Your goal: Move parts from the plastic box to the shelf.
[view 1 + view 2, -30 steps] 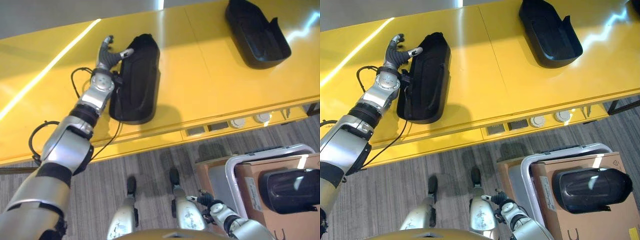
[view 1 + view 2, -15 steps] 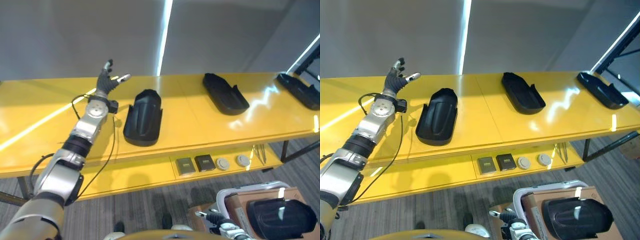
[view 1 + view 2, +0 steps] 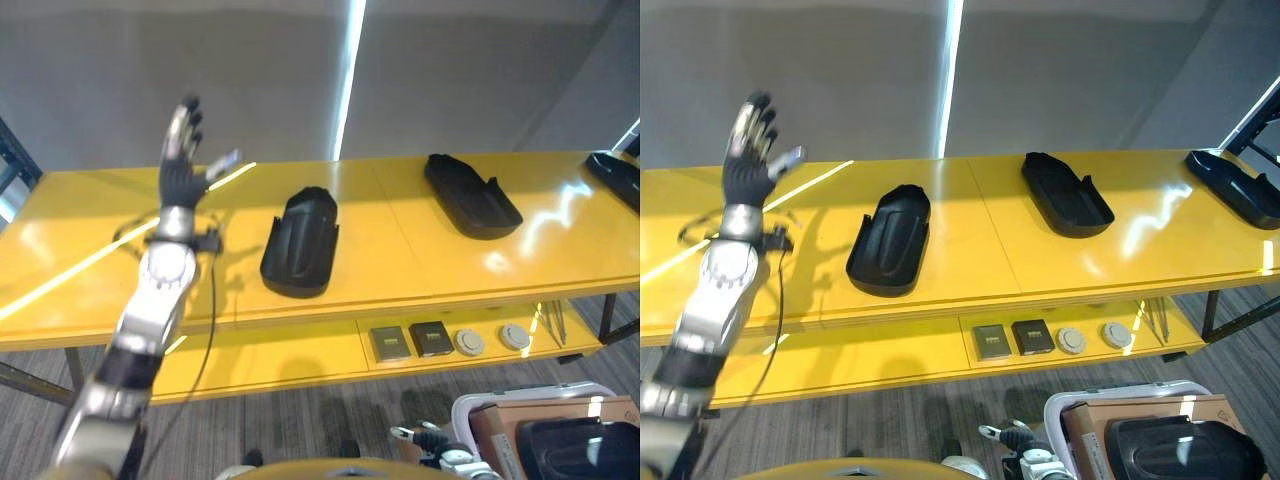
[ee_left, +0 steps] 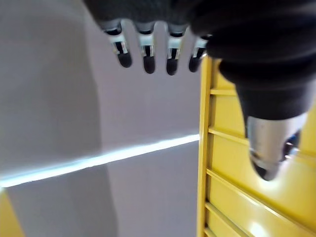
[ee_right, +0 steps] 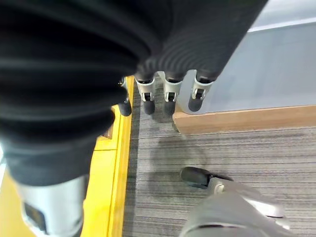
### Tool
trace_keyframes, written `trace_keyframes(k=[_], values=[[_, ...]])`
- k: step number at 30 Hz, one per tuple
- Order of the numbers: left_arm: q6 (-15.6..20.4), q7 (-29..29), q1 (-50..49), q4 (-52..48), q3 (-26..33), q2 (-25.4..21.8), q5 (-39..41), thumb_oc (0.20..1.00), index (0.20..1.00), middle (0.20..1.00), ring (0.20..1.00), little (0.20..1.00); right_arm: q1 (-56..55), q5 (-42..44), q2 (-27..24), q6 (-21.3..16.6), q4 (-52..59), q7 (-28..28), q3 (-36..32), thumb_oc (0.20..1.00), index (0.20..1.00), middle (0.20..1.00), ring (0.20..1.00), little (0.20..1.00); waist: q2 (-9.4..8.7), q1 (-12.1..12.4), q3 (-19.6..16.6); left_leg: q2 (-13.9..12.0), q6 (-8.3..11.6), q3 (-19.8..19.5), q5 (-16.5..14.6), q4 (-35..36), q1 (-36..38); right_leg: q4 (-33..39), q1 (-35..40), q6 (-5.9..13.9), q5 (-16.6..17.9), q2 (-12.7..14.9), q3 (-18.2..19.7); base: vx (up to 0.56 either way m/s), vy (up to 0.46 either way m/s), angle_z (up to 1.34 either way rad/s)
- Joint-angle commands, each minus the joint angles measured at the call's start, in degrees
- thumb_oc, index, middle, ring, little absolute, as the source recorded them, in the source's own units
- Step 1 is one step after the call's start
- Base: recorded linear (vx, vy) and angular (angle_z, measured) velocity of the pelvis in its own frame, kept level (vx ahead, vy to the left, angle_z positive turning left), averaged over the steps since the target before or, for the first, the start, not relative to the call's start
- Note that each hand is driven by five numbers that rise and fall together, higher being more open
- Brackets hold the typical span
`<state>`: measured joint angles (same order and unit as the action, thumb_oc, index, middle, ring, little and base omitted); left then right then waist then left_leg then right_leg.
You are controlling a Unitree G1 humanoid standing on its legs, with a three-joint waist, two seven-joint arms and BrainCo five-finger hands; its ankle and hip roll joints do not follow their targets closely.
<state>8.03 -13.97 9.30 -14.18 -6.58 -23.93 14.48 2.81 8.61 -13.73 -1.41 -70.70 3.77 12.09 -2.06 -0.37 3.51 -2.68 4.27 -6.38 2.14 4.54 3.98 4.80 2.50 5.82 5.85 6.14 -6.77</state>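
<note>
A black moulded part (image 3: pixel 300 243) lies on the yellow shelf (image 3: pixel 400 270), left of its middle. My left hand (image 3: pixel 183 150) is raised above the shelf, well left of that part, open with straight fingers (image 4: pixel 143 49) and holding nothing. A second black part (image 3: pixel 472 195) lies farther right, and a third (image 3: pixel 1235 190) sits at the shelf's right end. Low at the right stands the plastic box (image 3: pixel 1080 410) with another black part (image 3: pixel 1185 450) in it. My right hand (image 5: pixel 168 94) hangs low by the box, open and empty.
On the lower yellow ledge lie two dark square pieces (image 3: pixel 390 343), two round white discs (image 3: pixel 469 342) and thin metal tools (image 3: pixel 555 320). A cardboard carton (image 3: pixel 1140 412) sits in the box. A grey wall stands behind the shelf, with grey carpet below.
My left hand let go of the leftmost black part and rose up and to the left, away from it. The camera tilted up, showing more of the shelf.
</note>
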Motion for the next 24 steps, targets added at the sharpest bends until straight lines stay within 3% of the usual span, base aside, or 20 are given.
trace_keyframes(k=[1, 4, 7, 8, 9, 10, 14, 19, 24], values=[[5.0, 4.9, -2.6, -3.5, 2.5, -1.2, 2.1, 1.000, 1.000, 1.000, 1.000, 1.000, 0.9, -0.7, 1.8, -1.6, -4.2, -0.4, -0.4, 1.000, 1.000, 1.000, 1.000, 1.000, -1.53, 1.5, -0.9, -1.2, -0.88, -1.3, -2.4, -3.6, -5.9, -3.1, 0.5, 3.62, -5.2, 4.3, 1.4, -0.03, -0.058, 0.00], [6.7, 9.4, -12.9, -7.4, 2.4, 0.4, 8.8, 1.000, 1.000, 1.000, 1.000, 1.000, 0.4, -1.5, 2.5, -2.2, -4.3, -0.1, 0.1, 1.000, 1.000, 1.000, 1.000, 1.000, -1.26, 2.7, 0.3, -1.4, -0.67, -1.9, -2.1, -3.4, -6.1, -3.1, 0.8, 3.15, -5.9, 3.8, 1.0, -0.07, -0.058, 0.07], [7.5, 11.5, -16.8, -8.6, 0.9, -1.2, 7.3, 1.000, 1.000, 1.000, 1.000, 1.000, 0.2, -2.0, 2.7, -2.3, -4.8, 0.0, 0.4, 1.000, 1.000, 1.000, 1.000, 1.000, -1.14, 3.2, 1.0, -1.4, -0.53, -2.5, -1.8, -3.3, -6.6, -3.4, 0.6, 3.12, -6.2, 3.6, 0.4, -0.05, -0.038, 0.15], [7.6, 12.0, -18.1, -8.7, 0.3, -1.8, 8.1, 0.915, 0.915, 0.915, 0.915, 0.915, 0.3, -2.2, 2.6, -2.4, -4.8, 0.2, 0.4, 1.000, 1.000, 1.000, 1.000, 1.000, -1.06, 3.4, 1.2, -1.3, -0.47, -2.7, -1.7, -3.3, -6.7, -3.6, 0.5, 3.10, -6.4, 3.6, 0.3, -0.07, -0.042, 0.12], [7.4, 13.0, -19.6, -8.6, -0.6, -2.5, 9.3, 0.435, 0.435, 0.435, 0.435, 0.435, 0.3, -2.7, 2.6, -2.3, -4.9, 0.4, 0.8, 1.000, 1.000, 1.000, 1.000, 1.000, -1.01, 3.7, 1.5, -1.3, -0.38, -3.0, -1.5, -3.4, -7.1, -3.9, 0.4, 3.07, -6.5, 3.5, 0.1, -0.06, -0.042, 0.04], [7.2, 14.0, -21.3, -8.2, -1.7, -3.7, 9.0, 0.200, 0.200, 0.200, 0.200, 0.200, 0.6, -2.9, 2.5, -2.4, -4.9, 0.7, 0.9, 1.000, 1.000, 1.000, 1.000, 1.000, -0.86, 4.0, 1.8, -1.2, -0.33, -3.3, -1.4, -3.6, -7.4, -4.1, 0.2, 2.98, -6.6, 3.5, -0.1, -0.06, -0.035, 0.03], [6.3, 17.3, -24.6, -6.8, -5.5, -7.1, 10.9, 0.200, 0.200, 0.200, 0.200, 0.200, 1.4, -2.4, 2.0, -3.0, -3.9, 1.9, 0.5, 1.000, 1.000, 1.000, 1.000, 1.000, -0.21, 4.2, 2.6, -1.1, -0.14, -3.9, -1.0, -3.8, -8.2, -4.4, -0.2, 2.95, -6.7, 3.4, -0.5, -0.04, -0.019, 0.13], [4.5, 18.3, -23.2, -2.6, -10.7, -6.8, 13.5, 0.200, 0.200, 0.200, 0.200, 0.200, 2.6, -1.9, 1.8, -3.4, -2.5, 3.0, 1.6, 1.000, 1.000, 1.000, 1.000, 1.000, 0.56, 3.7, 4.4, -0.9, -0.17, -3.4, -0.2, -3.3, -9.3, -4.6, -1.9, 3.15, -6.0, 3.6, -0.6, -0.06, 0.000, 0.06], [4.9, 18.8, -19.4, -1.9, -13.9, -7.0, 12.5, 0.200, 0.200, 0.200, 0.200, 0.200, 3.3, -1.2, 1.7, -3.6, -1.5, 3.5, 2.2, 1.000, 1.000, 1.000, 1.000, 1.000, 0.69, 2.7, 5.8, -1.5, -0.39, -2.1, 0.5, -1.6, -9.8, -4.7, -4.6, 3.44, -4.9, 3.5, 0.2, -0.06, 0.007, -0.04]])
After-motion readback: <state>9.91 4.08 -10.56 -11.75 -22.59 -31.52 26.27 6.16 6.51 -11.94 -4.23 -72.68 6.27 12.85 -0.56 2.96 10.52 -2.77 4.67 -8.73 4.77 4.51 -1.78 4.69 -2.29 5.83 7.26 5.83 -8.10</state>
